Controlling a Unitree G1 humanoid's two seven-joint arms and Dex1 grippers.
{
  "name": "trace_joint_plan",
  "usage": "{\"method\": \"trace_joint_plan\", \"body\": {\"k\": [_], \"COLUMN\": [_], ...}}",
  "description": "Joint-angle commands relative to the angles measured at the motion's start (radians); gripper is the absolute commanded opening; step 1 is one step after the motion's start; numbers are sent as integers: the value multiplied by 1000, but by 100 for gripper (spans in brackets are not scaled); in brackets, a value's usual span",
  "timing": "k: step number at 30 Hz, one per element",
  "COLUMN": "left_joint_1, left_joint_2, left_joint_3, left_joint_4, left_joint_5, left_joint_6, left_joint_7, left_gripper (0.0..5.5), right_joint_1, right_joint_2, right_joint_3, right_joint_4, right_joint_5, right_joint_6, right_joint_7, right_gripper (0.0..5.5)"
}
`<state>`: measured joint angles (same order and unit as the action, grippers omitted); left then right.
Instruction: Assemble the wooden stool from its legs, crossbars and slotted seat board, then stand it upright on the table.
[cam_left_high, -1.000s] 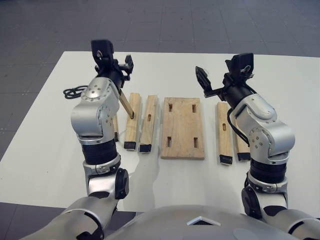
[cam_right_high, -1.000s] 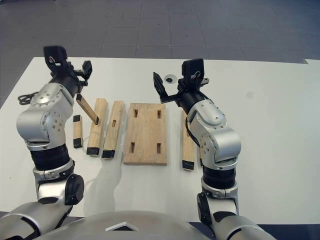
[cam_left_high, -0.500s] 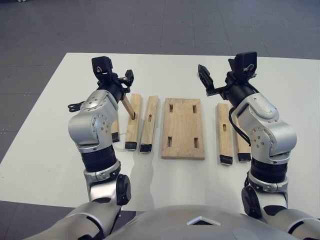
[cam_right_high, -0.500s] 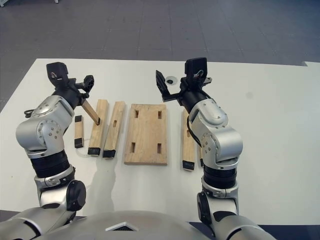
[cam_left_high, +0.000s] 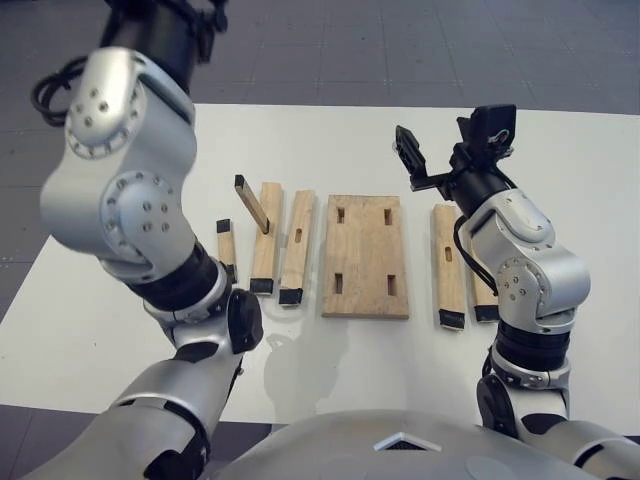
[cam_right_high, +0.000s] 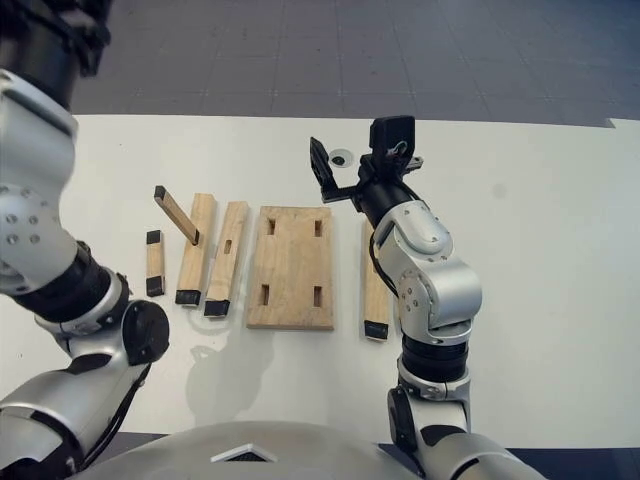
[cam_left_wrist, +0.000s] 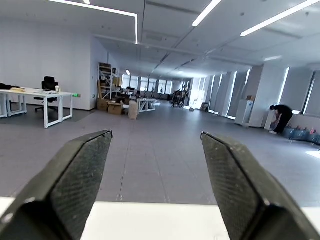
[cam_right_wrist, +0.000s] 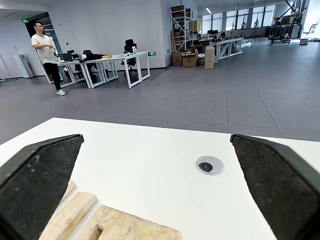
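The slotted seat board (cam_left_high: 365, 255) lies flat in the middle of the white worktop (cam_left_high: 330, 140), its long axis running straight away from the robot and its four slots facing up. To its left, two legs lie flat and parallel to it with their black-capped ends toward the robot: the inner left leg (cam_left_high: 297, 245) just beside the board, and the outer left leg (cam_left_high: 265, 245) next to that. A crossbar (cam_left_high: 252, 204) stands in the outer leg's slot, tilted up and to the left, black tip uppermost. A short crossbar (cam_left_high: 227, 250) lies flat farther left, along the same axis. The right legs (cam_left_high: 448, 265) lie parallel on the board's other side. The left fingers (cam_left_wrist: 75, 180) are raised high, partly open and empty. The right fingers (cam_right_wrist: 40, 175) hover over the right legs' far ends, wide apart and holding nothing, with a round grommet (cam_right_wrist: 209, 165) beyond them.
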<state>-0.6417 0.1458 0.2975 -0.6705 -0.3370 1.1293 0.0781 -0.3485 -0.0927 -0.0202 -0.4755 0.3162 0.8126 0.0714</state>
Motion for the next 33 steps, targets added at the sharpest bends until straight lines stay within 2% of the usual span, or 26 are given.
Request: {"method": "trace_joint_plan", "body": {"k": [1, 3, 7, 12, 14, 21, 27, 33], "left_joint_1": [337, 450, 664, 875, 881, 870, 889, 897], "left_joint_2": [-35, -46, -39, -20, -3, -19, 1, 18], "left_joint_3": [-43, -52, -148, -253, -281, -287, -329, -332], "left_joint_4": [-216, -306, -376, -276, -212, -61, 5, 43], "left_joint_5": [29, 36, 17, 96, 129, 151, 150, 202], "left_joint_6": [83, 67, 31, 45, 0, -88, -97, -121], "left_joint_7": [38, 40, 14, 46, 40, 8, -44, -24], "left_gripper": [330, 330, 330, 414, 448, 448, 448, 448], "right_joint_1": [19, 31, 37, 28, 25, 10, -4, -7], "right_joint_2": [-16, -26, -34, -39, -37, -37, -40, -42], "right_joint_3": [-14, -17, -6, 4, 10, 10, 3, 1], "right_joint_4": [-25, -35, -38, -28, -26, -18, -7, -9], "right_joint_5": [3, 4, 6, 3, 3, 5, 4, 6], "right_joint_6": [30, 38, 47, 52, 52, 55, 55, 57], "right_joint_7": [-2, 2, 13, 21, 23, 25, 26, 28], "right_gripper": [550, 550, 550, 550, 550, 550, 550, 550]}}
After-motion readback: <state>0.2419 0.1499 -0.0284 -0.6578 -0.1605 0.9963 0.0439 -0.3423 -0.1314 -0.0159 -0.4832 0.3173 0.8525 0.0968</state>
